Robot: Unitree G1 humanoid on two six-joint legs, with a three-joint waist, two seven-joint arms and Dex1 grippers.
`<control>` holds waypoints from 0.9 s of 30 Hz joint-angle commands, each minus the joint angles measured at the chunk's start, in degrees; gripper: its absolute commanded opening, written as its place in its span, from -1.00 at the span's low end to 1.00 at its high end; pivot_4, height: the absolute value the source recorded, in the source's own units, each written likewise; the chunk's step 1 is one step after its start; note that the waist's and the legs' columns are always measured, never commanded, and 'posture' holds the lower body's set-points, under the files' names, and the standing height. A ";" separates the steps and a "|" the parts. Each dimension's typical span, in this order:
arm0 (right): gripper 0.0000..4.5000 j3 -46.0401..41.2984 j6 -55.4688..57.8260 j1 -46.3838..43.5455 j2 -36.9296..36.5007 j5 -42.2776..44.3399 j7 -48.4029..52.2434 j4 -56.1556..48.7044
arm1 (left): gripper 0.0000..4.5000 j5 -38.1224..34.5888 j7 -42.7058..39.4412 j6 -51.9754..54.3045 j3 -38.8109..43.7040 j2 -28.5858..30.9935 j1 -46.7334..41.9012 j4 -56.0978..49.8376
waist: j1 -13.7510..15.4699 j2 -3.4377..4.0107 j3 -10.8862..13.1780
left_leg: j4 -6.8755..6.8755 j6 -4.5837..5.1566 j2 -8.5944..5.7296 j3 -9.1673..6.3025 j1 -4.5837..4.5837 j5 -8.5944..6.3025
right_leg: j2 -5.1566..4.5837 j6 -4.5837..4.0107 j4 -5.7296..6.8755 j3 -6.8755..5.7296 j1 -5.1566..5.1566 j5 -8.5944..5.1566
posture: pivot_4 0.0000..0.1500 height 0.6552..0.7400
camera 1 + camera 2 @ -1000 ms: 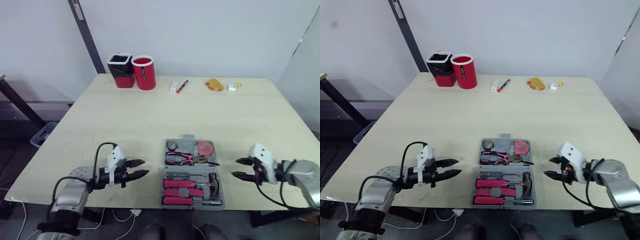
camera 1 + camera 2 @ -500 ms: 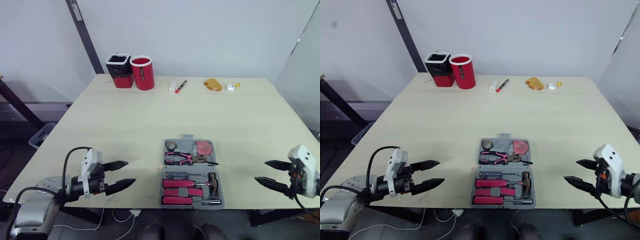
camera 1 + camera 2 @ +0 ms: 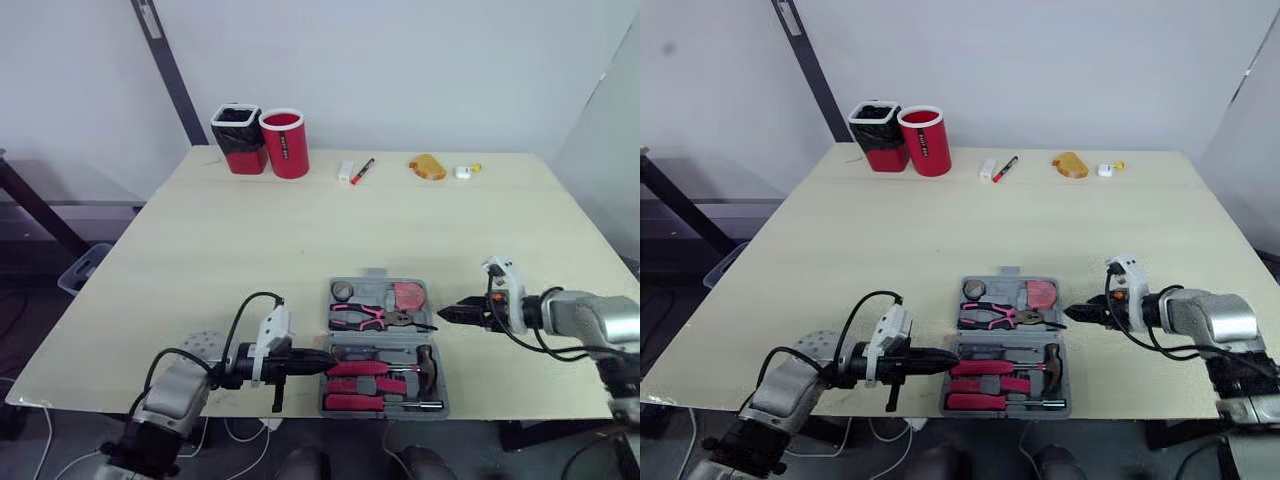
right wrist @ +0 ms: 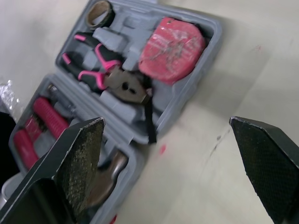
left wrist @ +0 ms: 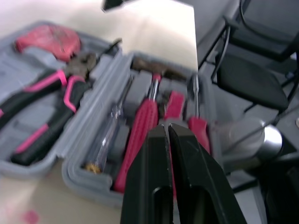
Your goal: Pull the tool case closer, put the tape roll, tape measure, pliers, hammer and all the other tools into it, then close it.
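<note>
Left gripper (image 5: 167, 127) lying low, fingers pressing together, tip at tool case (image 3: 380, 340) left edge. Case sitting open at near table edge. Right gripper (image 3: 445, 314) hanging just beside, fingers wide apart, holding nothing. Far red cup (image 3: 285, 144) label too small for reading.

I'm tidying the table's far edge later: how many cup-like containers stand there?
2. A black-lined red bin stands near the far left corner; a red cup stands close beside it, on its right. Nothing there could hide another.
</note>
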 commanded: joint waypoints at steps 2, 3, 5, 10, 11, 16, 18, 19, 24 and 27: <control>1.00 3.91 -2.33 -6.36 2.46 -2.95 2.44 9.36 | -0.97 2.64 -1.74 -5.91 -2.18 -1.73 -2.21 4.94 | -0.05 0.00 0.00 | 0.02 0.00 0.00 0.01 0.01 0.00 | -0.01 0.01 0.01 0.02 0.00 0.01 | 1.00 1.00; 1.00 5.11 -3.14 -7.80 3.10 -3.87 3.31 11.83 | -0.97 3.43 -2.03 -7.40 -2.65 -2.02 -2.46 6.46 | -0.03 0.00 0.00 | 0.03 0.00 -0.01 0.01 0.01 0.00 | -0.01 0.01 0.01 0.01 0.01 0.01 | 1.00 1.00; 1.00 6.73 -4.72 -10.61 4.75 -5.36 4.52 16.77 | -0.97 5.05 -2.17 -10.12 -3.30 -2.49 -2.83 9.56 | -0.04 0.00 0.01 | 0.03 0.00 -0.01 0.00 -0.01 0.00 | -0.01 0.03 0.02 0.00 0.01 0.01 | 1.00 1.00; 1.00 9.30 -8.80 -15.24 8.28 -9.14 7.22 26.80 | -0.97 8.70 -1.77 -14.79 -4.78 -3.24 -3.34 15.16 | -0.13 0.02 0.01 | 0.03 0.01 0.00 0.03 0.03 0.00 | 0.01 0.05 0.07 -0.02 0.01 0.03 | 1.00 1.00; 1.00 9.49 -9.07 -15.84 8.99 -9.43 8.24 28.22 | -0.97 9.36 -1.79 -15.76 -5.06 -3.29 -3.39 16.18 | -0.11 0.02 0.00 | 0.02 0.01 0.00 0.03 0.02 0.00 | 0.00 0.05 0.07 -0.02 0.01 0.03 | 1.00 1.00; 1.00 9.10 -9.31 -17.59 11.85 -10.10 11.81 32.15 | -0.97 9.87 -1.94 -18.22 -5.25 -3.52 -3.43 19.20 | -0.24 0.07 -0.03 | 0.03 0.01 0.02 0.00 0.08 0.00 | 0.00 0.23 0.11 -0.02 0.04 0.14 | 1.00 1.00; 1.00 7.75 -9.12 -17.81 12.63 -9.56 12.38 32.54 | -0.97 9.95 -1.93 -18.55 -5.25 -3.48 -3.30 19.34 | -0.41 0.13 -0.07 | 0.02 0.00 0.03 -0.02 0.12 0.00 | 0.00 0.23 0.14 -0.01 0.04 0.14 | 1.00 1.00; 1.00 6.90 -8.68 -17.91 12.91 -9.10 12.64 32.57 | -0.97 9.92 -1.91 -18.59 -5.20 -3.45 -3.22 19.29 | -0.42 0.14 -0.07 | 0.02 0.01 0.04 -0.02 0.13 0.00 | 0.01 0.22 0.16 -0.01 0.04 0.14 | 1.00 1.00; 1.00 3.37 -7.61 -17.55 13.41 -7.36 13.29 31.74 | -0.97 9.98 -1.91 -18.45 -5.28 -3.08 -2.78 18.33 | -0.70 0.20 -0.10 | 0.02 0.01 0.05 -0.03 0.13 0.00 | 0.01 0.23 0.19 0.00 0.03 0.14 | 1.00 1.00; 1.00 0.91 -5.96 -16.87 13.59 -5.59 13.90 30.08 | -0.97 9.88 -1.76 -17.51 -5.32 -2.78 -2.67 16.98 | -0.99 0.21 -0.10 | 0.02 0.00 0.05 -0.04 0.13 0.00 | 0.01 0.23 0.20 -0.01 0.03 0.14 | 1.00 1.00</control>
